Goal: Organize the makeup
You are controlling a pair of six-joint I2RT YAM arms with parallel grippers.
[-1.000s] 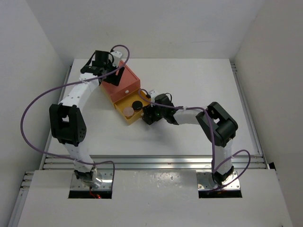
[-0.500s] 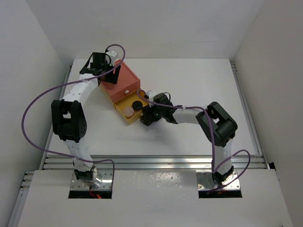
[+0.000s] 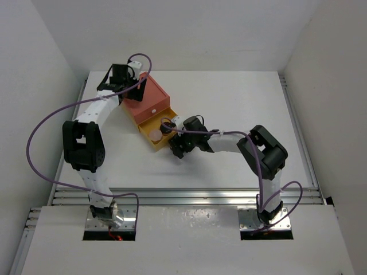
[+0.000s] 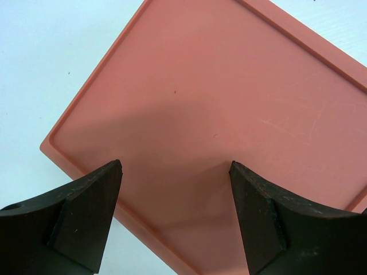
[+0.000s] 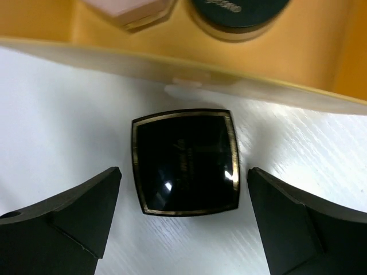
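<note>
Right gripper (image 5: 183,175) sits wide open, fingers either side of the black square compact (image 5: 184,161), just outside the yellow drawer (image 5: 321,69). Left gripper (image 4: 175,167) is open too, over the orange-red box (image 4: 229,86) near the surface's (image 3: 241,103) far left corner.

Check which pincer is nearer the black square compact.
Right. The right pincer is open right over the black square compact, one finger on either side. The left pincer is open over the orange-red box top, well away from the compact.

one drawer box (image 3: 150,101), one pink disc (image 3: 155,134), one round compact (image 5: 238,8), one square compact (image 5: 184,162).
</note>
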